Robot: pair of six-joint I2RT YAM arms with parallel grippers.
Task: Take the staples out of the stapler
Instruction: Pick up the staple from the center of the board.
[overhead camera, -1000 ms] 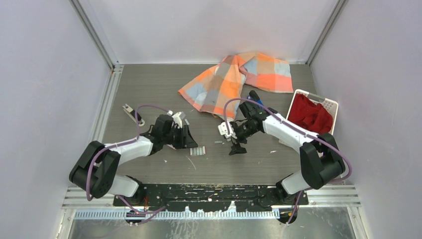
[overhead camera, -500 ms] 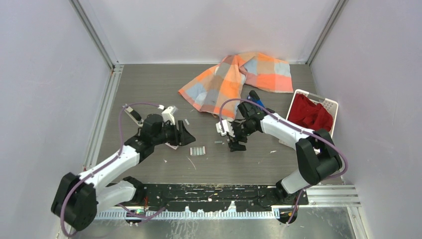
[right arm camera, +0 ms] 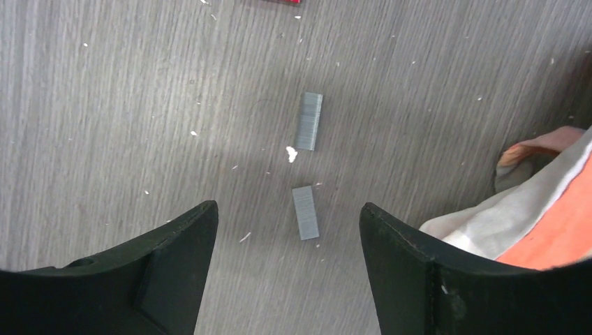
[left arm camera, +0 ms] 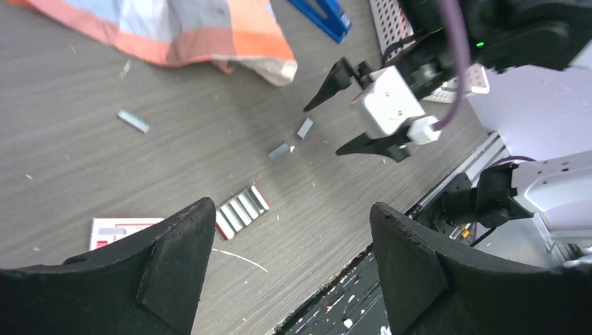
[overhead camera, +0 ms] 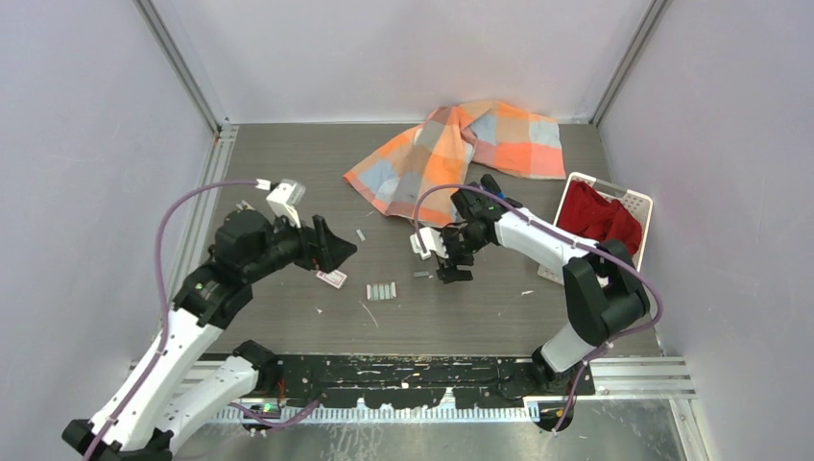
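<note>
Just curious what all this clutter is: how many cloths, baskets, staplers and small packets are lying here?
Cloths: 2, checked cloth, red cloth
Baskets: 1, white basket
Staplers: 1, blue stapler
Packets: 1, white-and-red packet
Total: 5

We find open worktop (overhead camera: 288, 163) at the far left and along the near edge, where either arm could pass. The checked cloth (overhead camera: 451, 154) covers the far middle, its near corner just beside the right end effector (right arm camera: 287, 209). The basket (overhead camera: 638, 204) closes off the right side, and the stapler (left arm camera: 317, 12) lies between the two. Between the left end effector (overhead camera: 341, 247) and the right one, only the flat packet (overhead camera: 332, 279) and staples (overhead camera: 381, 290) lie low on the worktop.
</note>
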